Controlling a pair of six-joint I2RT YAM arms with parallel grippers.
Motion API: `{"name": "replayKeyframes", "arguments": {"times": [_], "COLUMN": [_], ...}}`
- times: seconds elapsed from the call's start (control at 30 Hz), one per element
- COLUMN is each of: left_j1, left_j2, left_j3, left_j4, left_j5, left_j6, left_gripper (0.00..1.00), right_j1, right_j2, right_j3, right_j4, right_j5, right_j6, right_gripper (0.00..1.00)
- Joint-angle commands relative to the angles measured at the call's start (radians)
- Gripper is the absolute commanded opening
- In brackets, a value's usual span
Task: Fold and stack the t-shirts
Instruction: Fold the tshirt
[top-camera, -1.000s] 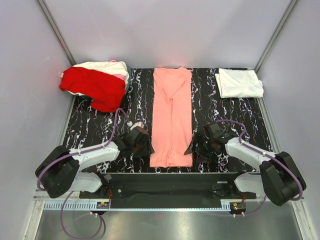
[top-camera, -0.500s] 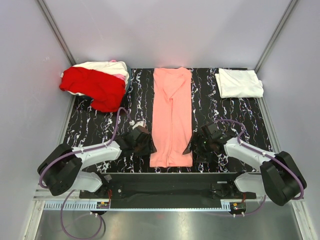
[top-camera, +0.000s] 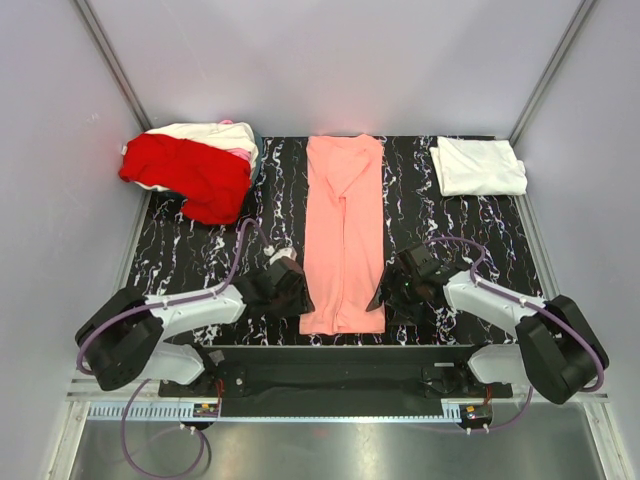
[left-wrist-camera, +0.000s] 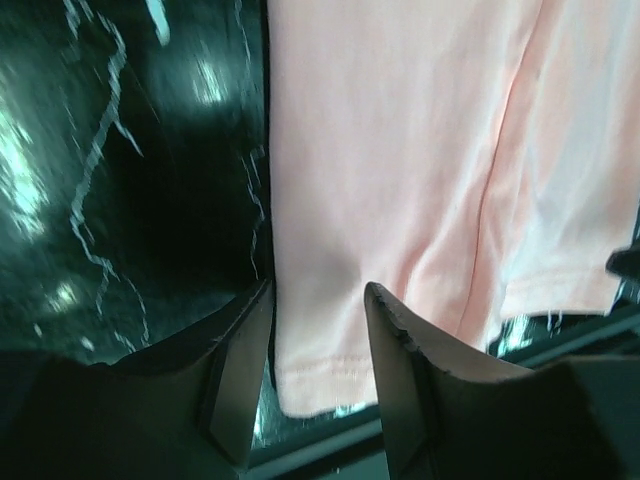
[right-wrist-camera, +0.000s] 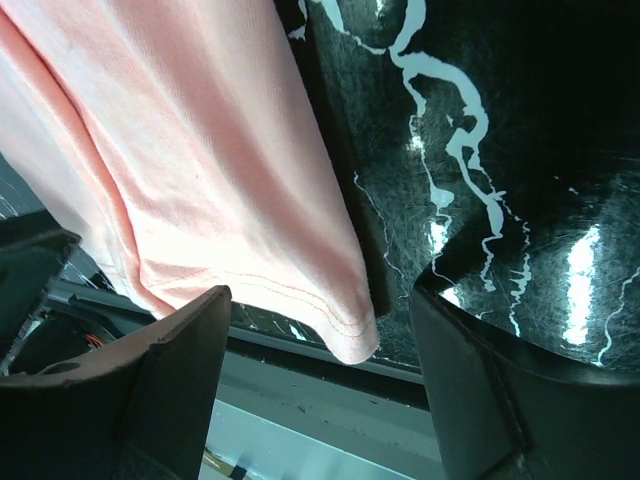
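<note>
A salmon-pink t-shirt (top-camera: 345, 230) lies folded in a long strip down the middle of the black marbled table (top-camera: 190, 260). My left gripper (top-camera: 296, 297) is open with its jaws either side of the strip's near left hem corner (left-wrist-camera: 315, 360). My right gripper (top-camera: 385, 297) is open with its jaws either side of the near right hem corner (right-wrist-camera: 345, 325). A folded white t-shirt (top-camera: 478, 165) lies at the far right. A bright red t-shirt (top-camera: 190, 172) lies crumpled over cream and pale pink ones (top-camera: 225, 135) at the far left.
Grey walls enclose the table on three sides. The black base rail (top-camera: 330, 375) with both arm bases runs along the near edge, just beyond the shirt's hem.
Both grippers have shifted only slightly at the salmon shirt's near corners and now straddle them. The shirt has not moved.
</note>
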Motion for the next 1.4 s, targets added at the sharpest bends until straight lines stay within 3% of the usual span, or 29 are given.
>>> {"name": "replayKeyframes", "arguments": {"times": [0.0, 0.3, 0.67, 0.8, 0.9, 0.93, 1.0, 1.03, 1.07, 1.1, 1.17, 1.37], "left_j1": [-0.049, -0.109, -0.143, -0.149, -0.152, -0.152, -0.154, -0.154, -0.154, -0.154, -0.158, -0.247], "left_j2": [-0.053, -0.07, -0.029, -0.012, -0.007, -0.005, -0.002, -0.001, 0.001, 0.005, 0.022, 0.004], "left_j3": [-0.035, 0.002, 0.003, 0.014, 0.017, 0.017, 0.019, 0.028, 0.031, 0.038, 0.074, 0.173], "left_j4": [-0.105, -0.257, -0.222, -0.214, -0.206, -0.203, -0.199, -0.203, -0.205, -0.208, -0.243, -0.401], "left_j5": [-0.015, -0.039, -0.027, -0.039, -0.05, -0.053, -0.067, -0.074, -0.082, -0.097, -0.108, -0.157], "left_j6": [-0.064, -0.128, -0.147, -0.147, -0.147, -0.147, -0.139, -0.137, -0.133, -0.122, -0.111, -0.163], "left_gripper": [0.48, 0.49, 0.5, 0.47, 0.4, 0.39, 0.28, 0.23, 0.08, 0.02, 0.0, 0.0], "right_j1": [0.022, 0.048, 0.059, 0.059, 0.06, 0.06, 0.062, 0.06, 0.06, 0.06, 0.06, 0.068], "right_j2": [0.012, 0.038, 0.042, 0.048, 0.045, 0.042, 0.041, 0.039, 0.036, 0.033, 0.021, -0.108], "right_j3": [0.034, 0.053, 0.056, 0.059, 0.057, 0.056, 0.056, 0.054, 0.054, 0.053, 0.051, 0.025], "right_j4": [-0.04, -0.068, -0.07, -0.07, -0.068, -0.068, -0.068, -0.068, -0.068, -0.067, -0.068, -0.146], "right_j5": [0.0, -0.005, 0.003, 0.003, 0.003, 0.003, 0.003, 0.003, 0.003, 0.001, 0.0, -0.01], "right_j6": [-0.015, -0.017, -0.013, -0.017, -0.02, -0.021, -0.021, -0.023, -0.023, -0.024, -0.03, 0.006], "right_gripper": [0.77, 0.7, 0.57, 0.47, 0.4, 0.33, 0.26, 0.17, 0.12, 0.07, 0.0, 0.0]}}
